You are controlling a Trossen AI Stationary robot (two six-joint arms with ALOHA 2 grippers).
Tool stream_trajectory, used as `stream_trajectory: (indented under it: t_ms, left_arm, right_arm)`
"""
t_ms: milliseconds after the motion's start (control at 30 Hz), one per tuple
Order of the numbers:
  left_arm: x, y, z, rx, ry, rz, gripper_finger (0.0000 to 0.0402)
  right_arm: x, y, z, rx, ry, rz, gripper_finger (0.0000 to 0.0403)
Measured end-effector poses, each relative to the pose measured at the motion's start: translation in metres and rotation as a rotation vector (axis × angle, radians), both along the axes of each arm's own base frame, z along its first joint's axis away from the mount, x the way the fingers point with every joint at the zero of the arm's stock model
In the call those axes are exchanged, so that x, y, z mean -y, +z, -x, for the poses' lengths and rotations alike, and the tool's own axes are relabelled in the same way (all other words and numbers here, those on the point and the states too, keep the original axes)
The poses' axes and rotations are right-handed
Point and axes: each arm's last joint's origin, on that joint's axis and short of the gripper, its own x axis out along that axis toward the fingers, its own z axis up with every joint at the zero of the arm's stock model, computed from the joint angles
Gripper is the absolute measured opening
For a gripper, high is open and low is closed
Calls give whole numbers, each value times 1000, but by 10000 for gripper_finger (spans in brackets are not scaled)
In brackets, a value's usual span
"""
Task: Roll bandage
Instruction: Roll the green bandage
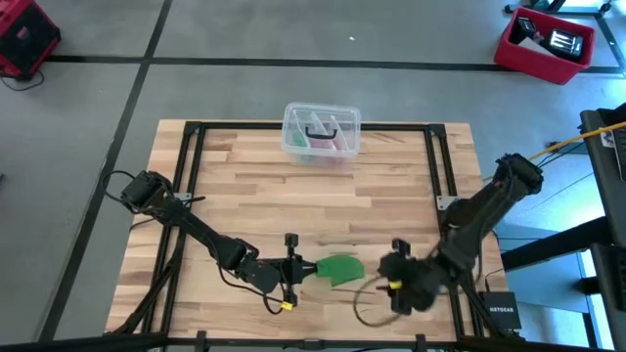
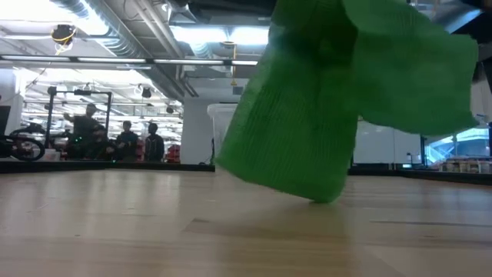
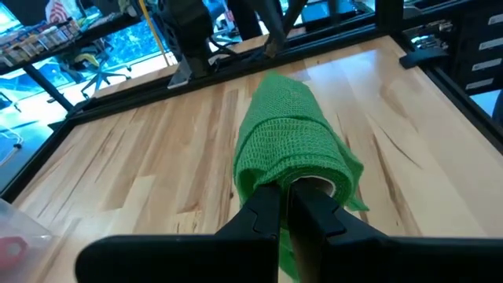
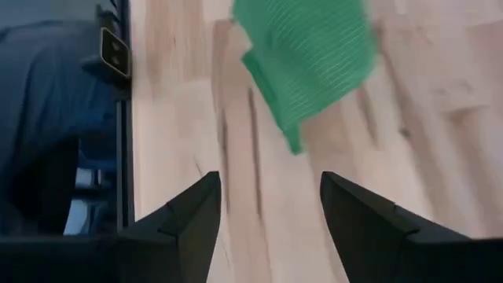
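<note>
A: Two grippers, two different states. The left gripper [image 3: 284, 206] has its jaws pinched tight on the open end of the bandage [image 3: 292, 149], which is already partly wound into a loose green roll.

B: And the right gripper [image 4: 271, 208]?

A: Jaws part open, holding nothing. It hangs just beside the free end of the bandage, near the front right of the counter [image 1: 391, 186].

B: Where does the bandage lie overall?

A: At the front middle of the counter, between the two grippers. The low view shows it lifted, with only a lower corner close to the wood. The clear plastic box [image 1: 321, 131] stands well apart at the far edge.

B: Risks from here?

A: In my judgement, three. The windings look slack, so further turning could let the roll telescope or unwind. The pinch is at one end only; a pull from the tail could slip it out. The right gripper, closing off-line, could miss the tail or crumple it.
</note>
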Motion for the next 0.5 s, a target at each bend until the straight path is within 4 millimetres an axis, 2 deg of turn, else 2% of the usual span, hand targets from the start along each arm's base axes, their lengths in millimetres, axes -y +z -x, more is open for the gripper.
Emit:
stream_trajectory:
  t_ms: [100, 200, 333, 500]
  left_arm:
    - [0, 1, 0, 9, 0, 5, 2]
    - [0, 1, -1, 11, 0, 7, 2]
    - [-1, 1, -1, 13, 4, 10, 2]
    - [-3, 1, -2, 14, 12, 16, 2]
  right_arm:
    - [-6, -34, 9, 131, -46, 1, 221]
    - [-7, -58, 15, 245, -80, -35, 221]
    - [-4, -71, 16, 336, -89, -72, 221]
    - [-2, -71, 14, 407, -101, 1, 221]
